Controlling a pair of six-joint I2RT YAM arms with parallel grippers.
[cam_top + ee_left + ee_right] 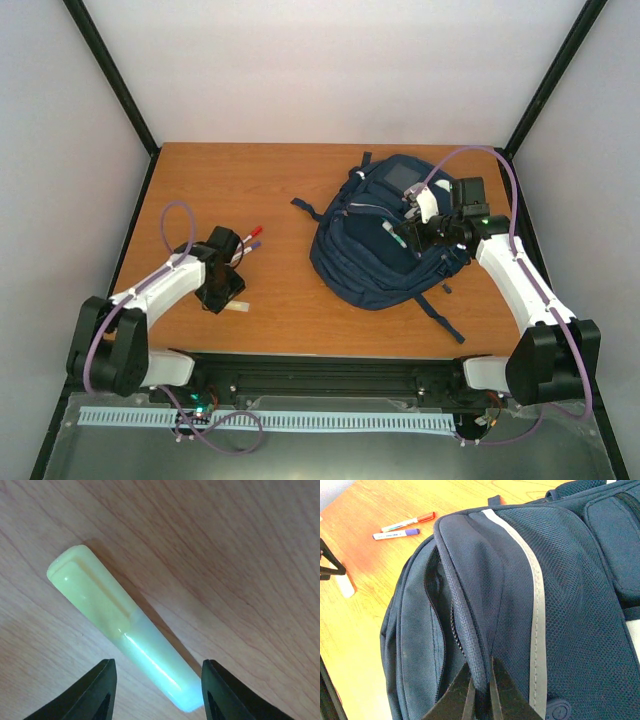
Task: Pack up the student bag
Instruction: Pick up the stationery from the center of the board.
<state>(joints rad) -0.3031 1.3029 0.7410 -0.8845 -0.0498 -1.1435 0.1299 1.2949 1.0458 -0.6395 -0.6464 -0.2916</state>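
Two end effectors in view, one on each side of the worktop.

Right side: the student bag lies flat on the right half of the worktop, front pocket facing up, straps trailing toward the near edge. My right end effector sits on top of it, fingers together and pinching a ridge of navy fabric at the edge of the main opening. The zip gapes to the left of that pinch and the interior is dark. A grey reflective stripe runs up the panel just right of my fingers. From above, a white pen-like item with a green tip shows at the bag's upper surface near my wrist; I cannot tell whether it is inside or lying on top.

Left side: my left end effector hangs low over the wood, fingers apart, straddling the near end of a pale yellow-green highlighter. Wood shows between the left finger and the barrel, but no clear gap shows at the right finger. The highlighter lies flat, angled away to the upper left.

Also on the worktop: a red-capped marker and a purple-capped marker, side by side, between my left arm and the bag, apart from both.
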